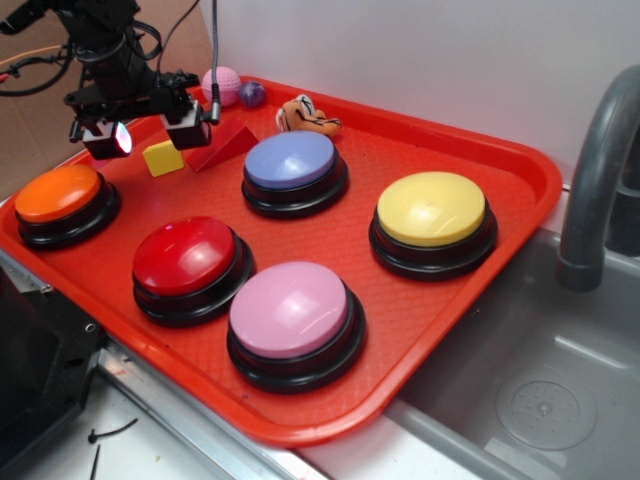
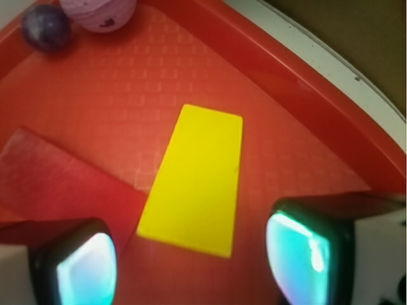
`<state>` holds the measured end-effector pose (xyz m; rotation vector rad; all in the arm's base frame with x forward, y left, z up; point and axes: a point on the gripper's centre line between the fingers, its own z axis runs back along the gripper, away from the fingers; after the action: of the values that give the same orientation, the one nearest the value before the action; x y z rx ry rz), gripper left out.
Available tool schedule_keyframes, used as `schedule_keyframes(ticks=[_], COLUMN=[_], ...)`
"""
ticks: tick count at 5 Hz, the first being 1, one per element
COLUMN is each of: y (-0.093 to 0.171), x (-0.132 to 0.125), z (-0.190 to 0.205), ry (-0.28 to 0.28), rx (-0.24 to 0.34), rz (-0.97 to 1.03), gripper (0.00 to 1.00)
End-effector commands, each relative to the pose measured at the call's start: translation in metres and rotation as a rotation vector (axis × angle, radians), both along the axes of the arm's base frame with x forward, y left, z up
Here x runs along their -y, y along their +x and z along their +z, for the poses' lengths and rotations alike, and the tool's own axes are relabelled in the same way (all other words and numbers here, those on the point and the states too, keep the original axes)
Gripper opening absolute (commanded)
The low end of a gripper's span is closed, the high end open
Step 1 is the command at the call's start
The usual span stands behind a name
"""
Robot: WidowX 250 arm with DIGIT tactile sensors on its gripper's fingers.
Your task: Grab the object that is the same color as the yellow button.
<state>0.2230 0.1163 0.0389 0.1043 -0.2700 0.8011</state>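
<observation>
Red tray [image 1: 520, 190] under us, our gripper [image 1: 147, 128] hangs spread open just above the cube [image 1: 163, 158] beside the wedge [image 1: 222, 146]; it looks light, rigid, best pinched across flat opposite faces.

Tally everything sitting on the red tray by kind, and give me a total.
Dome buttons: 5 (orange, red, pink, blue, yellow)
Blocks: 2 (yellow cube, red wedge)
Balls: 2 (pink, purple)
Small orange toy: 1
Total: 10
</observation>
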Motion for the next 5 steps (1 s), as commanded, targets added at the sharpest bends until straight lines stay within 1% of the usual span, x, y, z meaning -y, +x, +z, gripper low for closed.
schedule_keyframes(ticks=[1,2,3,5], y=[0.012,0.011,0.01,0.009], x=[-0.013,-0.016,-0.015,-0.012], z=[-0.005,-0.015,-0.017,-0.014], ry=[0.033,0.039,0.024,0.032], rx=[0.017,0.021,0.011,-0.031], rz=[-0.006,-0.001,0.001,-0.005], gripper=[1.0,0.95,0.0,0.0])
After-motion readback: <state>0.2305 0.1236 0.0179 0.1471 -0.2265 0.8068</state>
